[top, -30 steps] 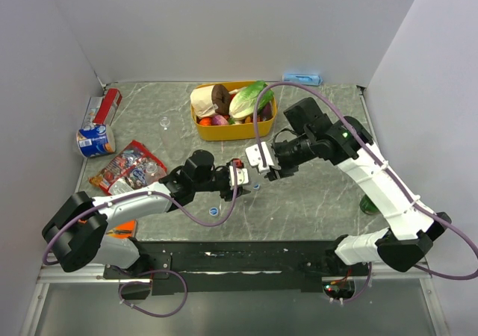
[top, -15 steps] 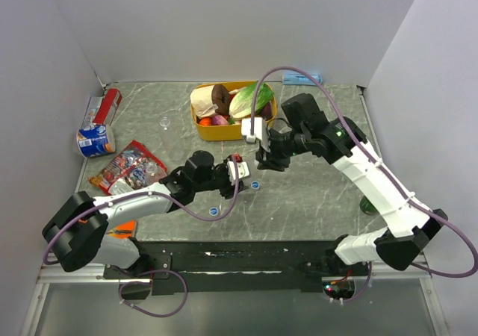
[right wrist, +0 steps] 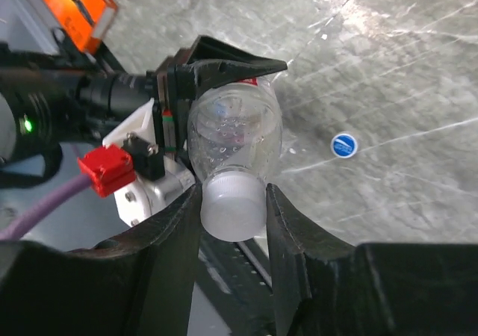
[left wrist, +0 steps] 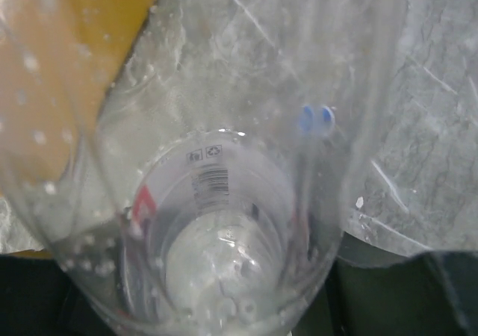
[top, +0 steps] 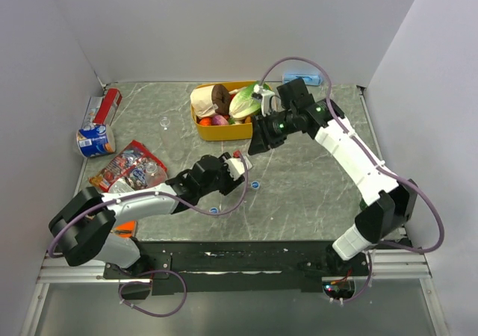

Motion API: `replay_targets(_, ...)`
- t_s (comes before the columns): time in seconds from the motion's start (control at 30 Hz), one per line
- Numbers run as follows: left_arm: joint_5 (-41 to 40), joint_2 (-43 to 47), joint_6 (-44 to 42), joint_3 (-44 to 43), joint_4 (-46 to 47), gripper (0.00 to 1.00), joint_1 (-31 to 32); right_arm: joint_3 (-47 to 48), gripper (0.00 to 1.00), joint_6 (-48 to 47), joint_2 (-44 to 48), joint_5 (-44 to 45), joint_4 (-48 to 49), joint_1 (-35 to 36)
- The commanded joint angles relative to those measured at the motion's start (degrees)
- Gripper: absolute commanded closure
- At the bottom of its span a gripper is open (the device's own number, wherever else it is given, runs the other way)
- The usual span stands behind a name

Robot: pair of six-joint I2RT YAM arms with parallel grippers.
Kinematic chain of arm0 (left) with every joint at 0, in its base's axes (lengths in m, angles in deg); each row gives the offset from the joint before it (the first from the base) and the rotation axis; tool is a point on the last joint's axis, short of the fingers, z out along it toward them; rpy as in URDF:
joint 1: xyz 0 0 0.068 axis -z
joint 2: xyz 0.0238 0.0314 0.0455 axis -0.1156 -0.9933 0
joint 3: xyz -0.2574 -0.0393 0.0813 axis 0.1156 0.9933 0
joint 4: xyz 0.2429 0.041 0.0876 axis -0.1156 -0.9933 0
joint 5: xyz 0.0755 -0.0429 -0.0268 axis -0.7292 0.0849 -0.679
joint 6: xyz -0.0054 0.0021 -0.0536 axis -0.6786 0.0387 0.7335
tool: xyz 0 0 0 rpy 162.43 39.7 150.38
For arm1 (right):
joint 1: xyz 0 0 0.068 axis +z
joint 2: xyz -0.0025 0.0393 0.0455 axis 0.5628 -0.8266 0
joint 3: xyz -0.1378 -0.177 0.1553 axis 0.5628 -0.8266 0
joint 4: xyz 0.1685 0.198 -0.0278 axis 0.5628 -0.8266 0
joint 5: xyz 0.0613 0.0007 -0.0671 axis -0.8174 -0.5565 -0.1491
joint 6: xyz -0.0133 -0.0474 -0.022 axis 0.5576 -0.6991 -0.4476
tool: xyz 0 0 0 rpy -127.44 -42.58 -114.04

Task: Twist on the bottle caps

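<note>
My left gripper (top: 234, 164) is shut on a clear bottle (right wrist: 235, 134), holding its body off the table with the neck pointing away toward the right arm. The bottle fills the left wrist view (left wrist: 224, 231), with the left fingers showing at the bottom on both sides of it. A whitish cap (right wrist: 232, 210) sits on the bottle's neck. My right gripper (right wrist: 233, 196) is shut on this cap, one finger on each side; in the top view it (top: 256, 145) sits just beyond the left gripper. Two blue caps (top: 255, 185) (top: 213, 210) lie on the table; one shows in the right wrist view (right wrist: 343, 145).
A yellow tub (top: 224, 132) of food stands at the back centre, close behind the right gripper. A snack bag (top: 127, 168), a can (top: 95, 140) and a red packet (top: 110, 104) are at the left. A small clear object (top: 164, 122) stands near the tub.
The right wrist has turned round while staying at the bottle's neck, and the right forearm has swung toward the back. The left gripper has shifted slightly with the bottle.
</note>
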Motion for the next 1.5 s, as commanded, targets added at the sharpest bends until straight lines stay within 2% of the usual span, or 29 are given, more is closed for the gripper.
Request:
replay_targets(0.0, 7.6, 3.7, -0.2, -6.3, 8.8, 0.99, 1.7, 7.0, 0.86, -0.1, -3.2, -7.6, 3.6, -3.9)
replay_targets(0.03, 9.1, 3.8, 0.3, -6.3, 7.4, 0.99, 1.1, 10.5, 0.63, -1.7, -3.2, -10.3, 3.9, -5.0)
replay_targets(0.13, 16.5, 3.3, 1.6, -7.6, 1.6, 0.99, -0.8, 18.3, 0.47, -9.3, -2.5, -16.3, 2.2, -8.8)
replay_targets(0.27, 25.0, 2.6, 0.1, -9.6, -4.8, 0.99, -3.3, 20.9, 0.41, -24.3, 0.9, -21.9, -4.0, -11.2)
replay_targets(0.3, 26.9, 2.4, -0.8, -10.3, -6.0, 0.99, -3.9, 20.2, 0.40, -32.3, 1.9, -22.6, -5.6, -11.2)
replay_targets(0.43, 31.9, 1.6, -5.8, -12.4, -10.5, 0.99, -5.8, 12.3, 0.36, -48.0, 9.2, -24.9, -10.7, -10.6)
replay_targets(0.5, 33.9, 1.5, -9.6, -13.1, -12.9, 0.99, -6.0, 10.7, 0.35, -58.6, 10.5, -23.1, -16.1, -9.5)
replay_targets(0.63, 35.6, 1.1, -14.5, -14.5, -16.8, 0.99, -6.2, 6.9, 0.33, -70.8, 13.9, -17.7, -19.3, -5.9)
replay_targets(0.77, 36.8, 0.6, -16.4, -15.4, -17.7, 0.99, -6.1, 0.8, 0.30, -72.6, 17.5, -13.3, -13.1, -1.6)
replay_targets(0.87, 36.8, 0.8, -16.6, -15.6, -16.9, 0.99, -6.2, -0.1, 0.30, -73.4, 17.2, -11.9, -13.1, 0.4)
replay_targets(1.07, 36.8, 1.0, -16.2, -15.6, -15.8, 0.99, -6.1, 0.4, 0.31, -67.2, 15.7, -14.0, -10.0, 1.3)
replay_targets(1.37, 36.6, 1.5, -14.4, -14.9, -12.3, 0.99, -6.2, 0.8, 0.45, -59.3, 12.3, -16.1, -8.4, 1.3)
replay_targets(1.47, 36.2, 1.7, -13.7, -14.7, -10.9, 0.99, -6.2, 1.2, 0.58, -56.9, 11.2, -17.1, -8.3, 1.2)
